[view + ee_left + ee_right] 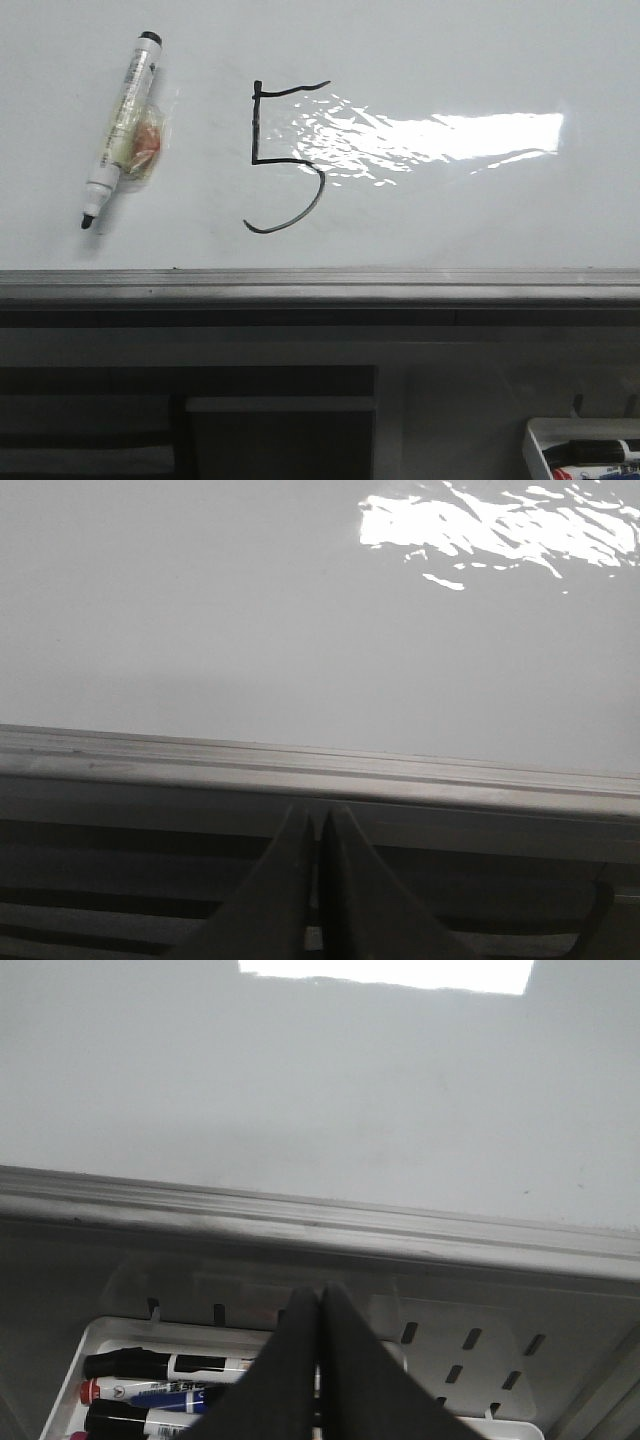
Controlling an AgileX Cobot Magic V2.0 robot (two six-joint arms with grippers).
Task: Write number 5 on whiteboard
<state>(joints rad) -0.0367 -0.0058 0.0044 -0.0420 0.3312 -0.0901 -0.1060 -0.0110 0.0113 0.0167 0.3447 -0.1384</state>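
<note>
The number 5 (285, 157) is drawn on the whiteboard (450, 60), well beyond both jaw pairs. Left gripper (320, 825) and right gripper (318, 1300) are both pressed together, holding nothing, back off the rim. Likely finished: keep clear, don't smear it. One digit, one marker (122, 128) on the board (uncapped), several in the tray (75, 1360).

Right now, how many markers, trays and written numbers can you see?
Loose marker on the whiteboard: 1
Black-capped markers in the tray: 2
Red-capped marker in the tray: 1
Tray: 1
Number 5: 1
Whiteboard: 1
Total: 7, maybe more markers hidden
</note>
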